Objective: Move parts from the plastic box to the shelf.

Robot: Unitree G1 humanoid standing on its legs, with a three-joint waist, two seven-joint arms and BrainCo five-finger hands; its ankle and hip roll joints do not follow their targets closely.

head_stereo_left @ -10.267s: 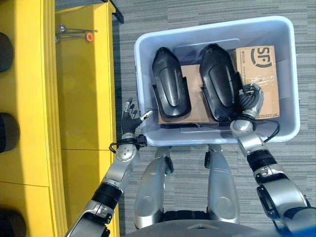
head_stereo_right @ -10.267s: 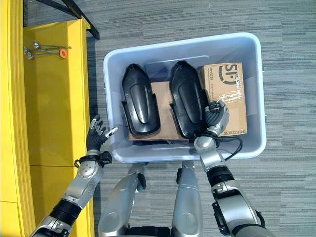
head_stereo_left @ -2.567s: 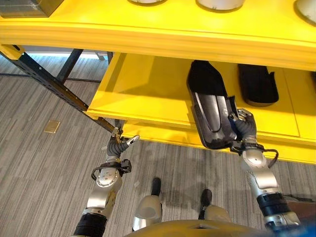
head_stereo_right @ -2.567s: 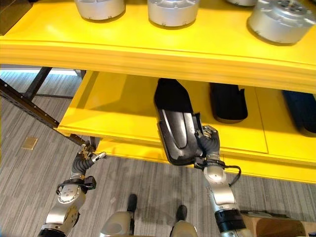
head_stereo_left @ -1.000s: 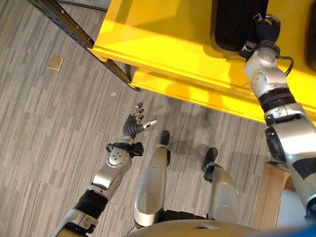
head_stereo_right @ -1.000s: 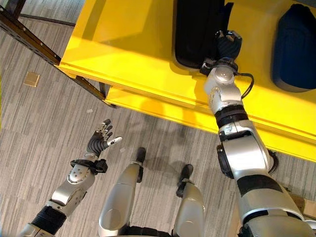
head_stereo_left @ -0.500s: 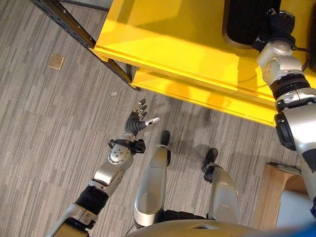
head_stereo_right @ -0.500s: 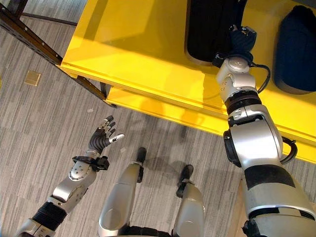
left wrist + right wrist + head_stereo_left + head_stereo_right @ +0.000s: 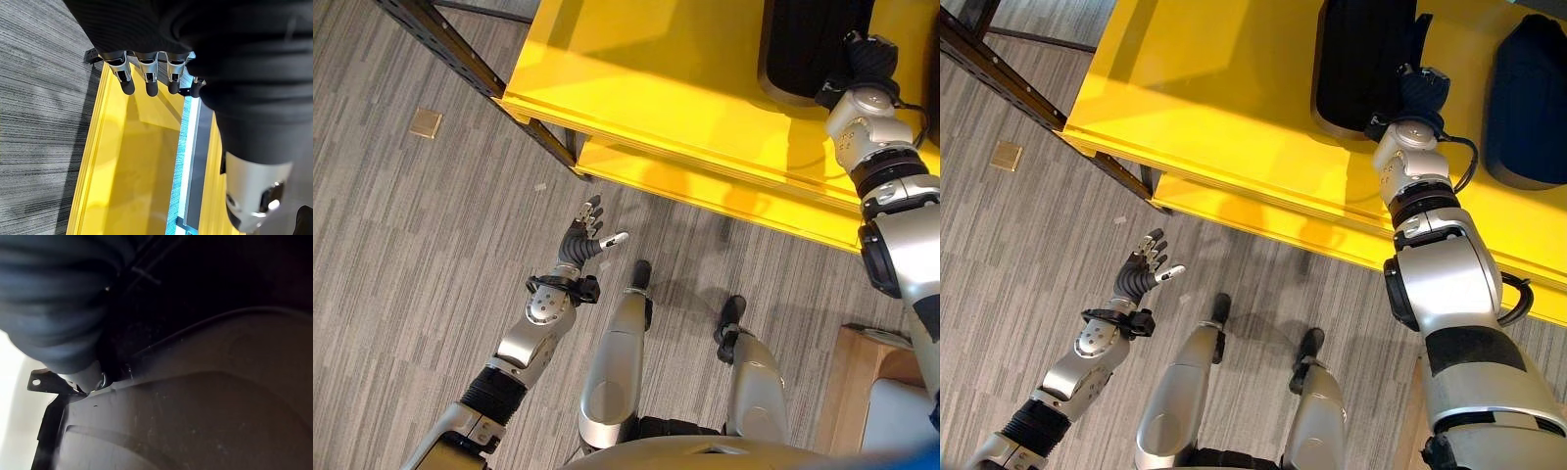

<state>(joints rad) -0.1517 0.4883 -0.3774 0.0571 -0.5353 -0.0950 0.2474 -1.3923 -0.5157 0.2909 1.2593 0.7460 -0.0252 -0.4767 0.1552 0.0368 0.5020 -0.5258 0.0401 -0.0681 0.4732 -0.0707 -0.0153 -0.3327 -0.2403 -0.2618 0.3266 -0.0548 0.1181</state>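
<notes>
Upper right: right hand against black moulded plastic shell on yellow shelf, grasp unreadable. Likely rigid, light, slick; grip its rim. Left hand splayed, empty.

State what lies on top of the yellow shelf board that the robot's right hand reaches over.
On the yellow shelf board lie two black parts: one at the right hand, another further right. The hand's fingers are hidden against the part.

You're looking at a workshop or storeroom: a yellow shelf on dark perforated steel struts stands over grey striped carpet tiles, and moulded black parts lie side by side on the shelf board.
</notes>
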